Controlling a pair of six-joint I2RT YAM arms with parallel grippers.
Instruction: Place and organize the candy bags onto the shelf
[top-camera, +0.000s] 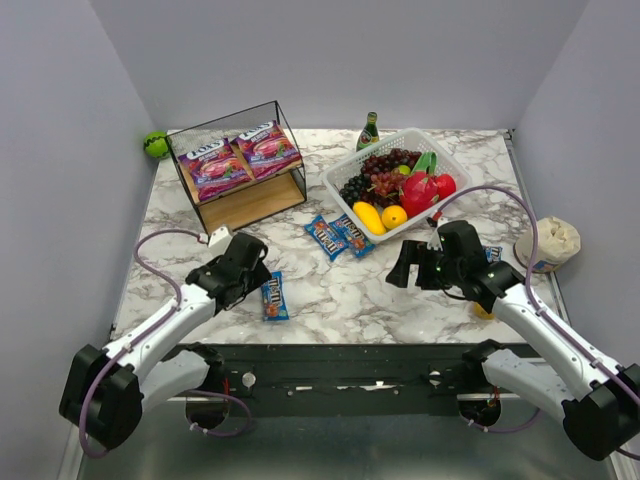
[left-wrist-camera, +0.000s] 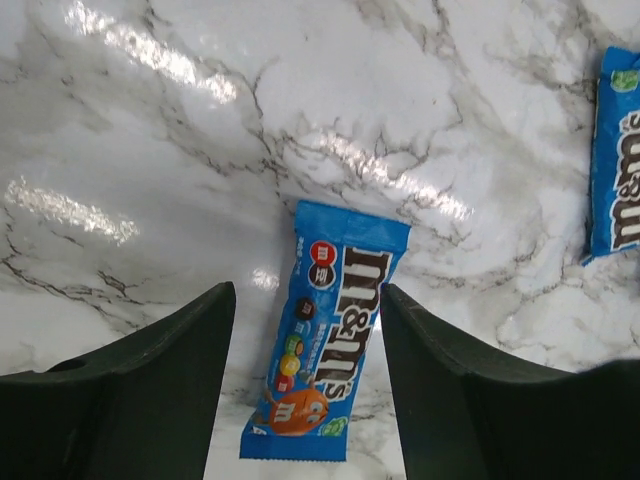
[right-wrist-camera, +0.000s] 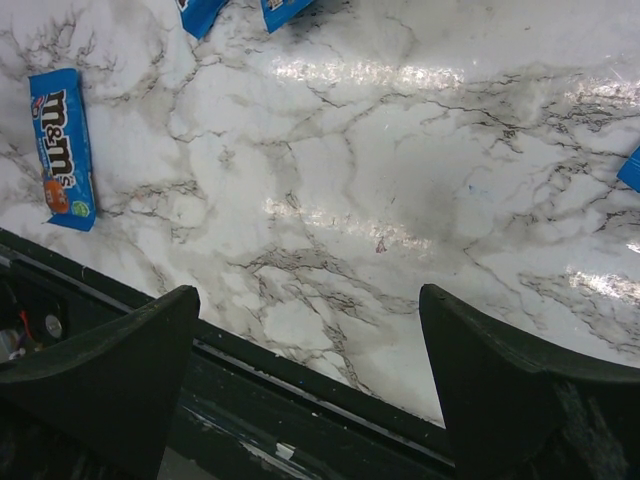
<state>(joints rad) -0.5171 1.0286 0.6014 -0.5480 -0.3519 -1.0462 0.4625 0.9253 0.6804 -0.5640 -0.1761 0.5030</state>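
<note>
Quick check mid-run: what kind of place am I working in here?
Likely a robot test cell, not a real shop: plain grey walls box in a marble-look table, with a small shelf and a fruit basket staged on it.

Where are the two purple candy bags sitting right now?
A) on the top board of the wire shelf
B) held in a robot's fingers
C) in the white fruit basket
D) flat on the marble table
A: both purple bags lie side by side on the top board of the shelf.
</note>
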